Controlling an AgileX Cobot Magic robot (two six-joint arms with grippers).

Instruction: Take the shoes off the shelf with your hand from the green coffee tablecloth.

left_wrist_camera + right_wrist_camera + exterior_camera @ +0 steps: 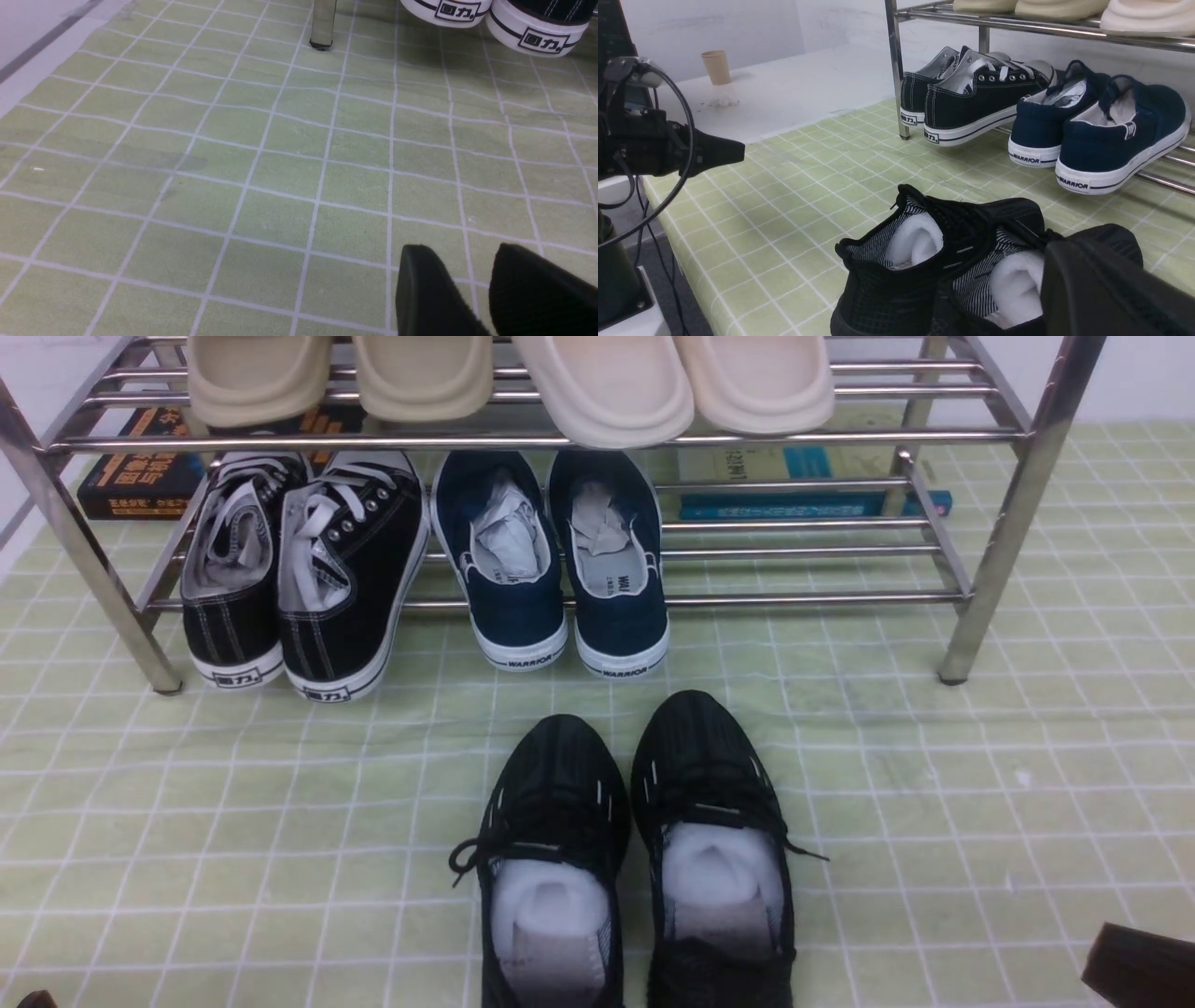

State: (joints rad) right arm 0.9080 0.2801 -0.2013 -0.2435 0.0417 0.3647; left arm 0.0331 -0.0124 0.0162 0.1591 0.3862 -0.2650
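Observation:
The pair of all-black mesh shoes (635, 859) stands on the green tablecloth (233, 821), toes towards the chrome shelf (990, 551), with white paper stuffing inside. They also show in the right wrist view (952, 261). My right gripper (1069, 266) is a dark shape well to the right of the shoes, above the cloth; its jaws are not readable. In the front view it sits at the bottom right corner (1134, 961), apart from the shoes. My left gripper (462, 249) is open and empty, low over bare cloth. No jointed hand is in view.
Black canvas white-soled sneakers (299, 579) and navy slip-ons (560, 569) stand on the shelf's lower tier, with beige slippers (523, 378) on top. Books (140, 467) lie behind. A shelf leg (322, 28) stands ahead of the left gripper. A paper cup (717, 66) stands beyond the cloth's edge.

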